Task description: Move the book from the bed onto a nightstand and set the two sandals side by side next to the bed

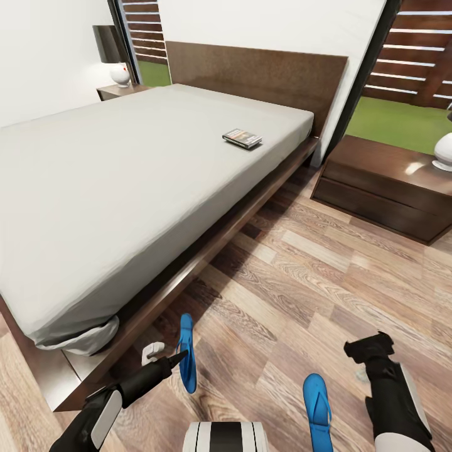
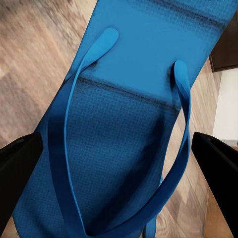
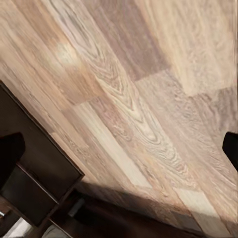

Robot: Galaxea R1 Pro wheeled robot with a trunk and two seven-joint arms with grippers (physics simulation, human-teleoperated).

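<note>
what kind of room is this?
A bedroom, most likely: a low platform bed with a bare mattress, a nightstand beside it carrying a white lamp, and wood-plank flooring.

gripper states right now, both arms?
Left gripper: jaws closed on a blue sandal, tipped on its edge by the bed frame.
Right gripper: jaws open, empty, over the wood floor.
</note>
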